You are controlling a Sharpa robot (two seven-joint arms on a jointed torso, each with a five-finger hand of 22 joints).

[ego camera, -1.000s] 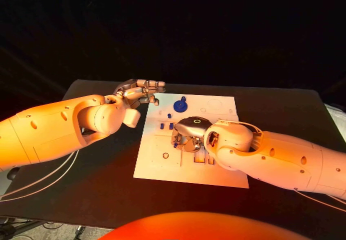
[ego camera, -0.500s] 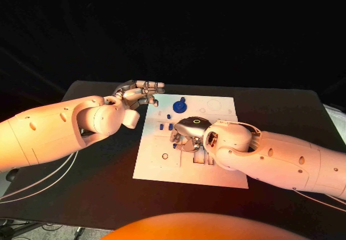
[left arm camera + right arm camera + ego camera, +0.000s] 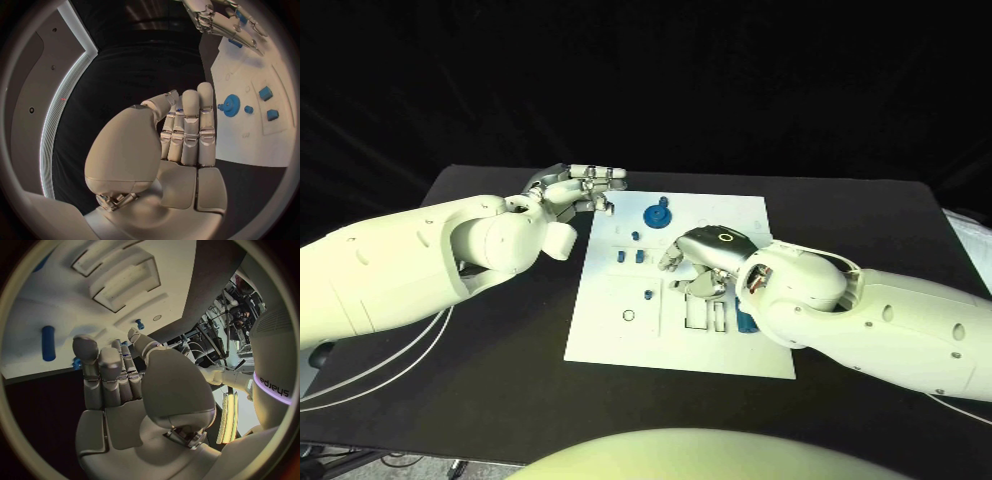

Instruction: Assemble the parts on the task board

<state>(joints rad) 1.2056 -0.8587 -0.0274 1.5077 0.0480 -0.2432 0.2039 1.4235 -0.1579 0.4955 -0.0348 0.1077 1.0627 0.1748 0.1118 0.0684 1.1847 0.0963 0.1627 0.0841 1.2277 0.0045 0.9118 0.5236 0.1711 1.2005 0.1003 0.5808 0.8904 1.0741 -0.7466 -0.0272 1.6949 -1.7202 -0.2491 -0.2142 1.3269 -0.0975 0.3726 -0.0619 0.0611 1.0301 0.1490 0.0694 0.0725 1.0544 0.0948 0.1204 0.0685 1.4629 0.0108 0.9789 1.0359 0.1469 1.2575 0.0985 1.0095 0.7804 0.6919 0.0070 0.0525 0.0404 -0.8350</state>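
- Right hand (image 3: 692,268) hangs low over the middle of the task board (image 3: 625,335), fingers loosely bent, clear of the slots. Whether it pinches a part: no, its fingertips are in view with nothing between them.
- Left hand (image 3: 574,187) is off the board's far left corner, over the black table (image 3: 473,400); fingers straight and side by side, nothing in them, so part open and idle.
- Blue gear (image 3: 655,214) sits on the board's far end, between the two hands, nearer the left hand's fingertips; flat, no long axis.
- Small blue blocks (image 3: 636,256) lie just beside the right hand, on its left-arm side.
- Blue peg (image 3: 48,343) lies flat on the board beside the right hand's fingers, its long axis roughly along them.
- Judgement: right hand is nearer the slots and would make the next placement.
- Writing: "sharpa" on the robot's body (image 3: 275,375), partly cut off.
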